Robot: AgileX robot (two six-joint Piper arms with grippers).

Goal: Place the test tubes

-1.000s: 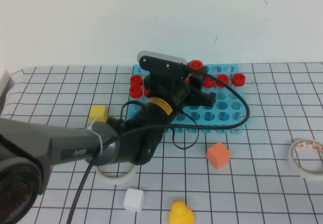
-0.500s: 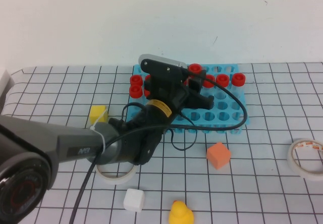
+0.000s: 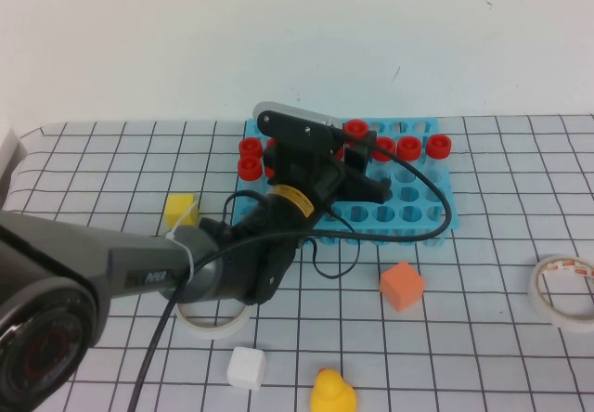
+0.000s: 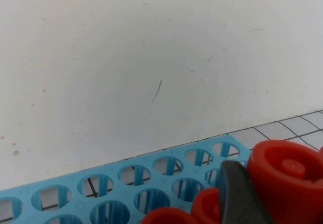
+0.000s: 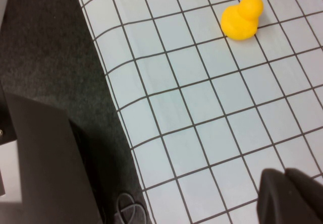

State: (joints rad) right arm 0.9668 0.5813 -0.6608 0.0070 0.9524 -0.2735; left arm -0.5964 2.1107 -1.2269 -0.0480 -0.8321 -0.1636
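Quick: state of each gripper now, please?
Left gripper: over the rack, jaws closed on a test tube.
Right gripper: over the table, closed, empty.

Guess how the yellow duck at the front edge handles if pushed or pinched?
The yellow duck looks small, rounded and probably light: a push likely slides or tips it. Its smooth curves may slip from a pinch. Right hand, shut, hangs over the table near it; left hand is at the blue rack, shut on a red-capped tube.

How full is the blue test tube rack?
Rack mostly empty: red-capped tubes only along far side. Left gripper holds one above; right gripper, shut, near the toy duck.
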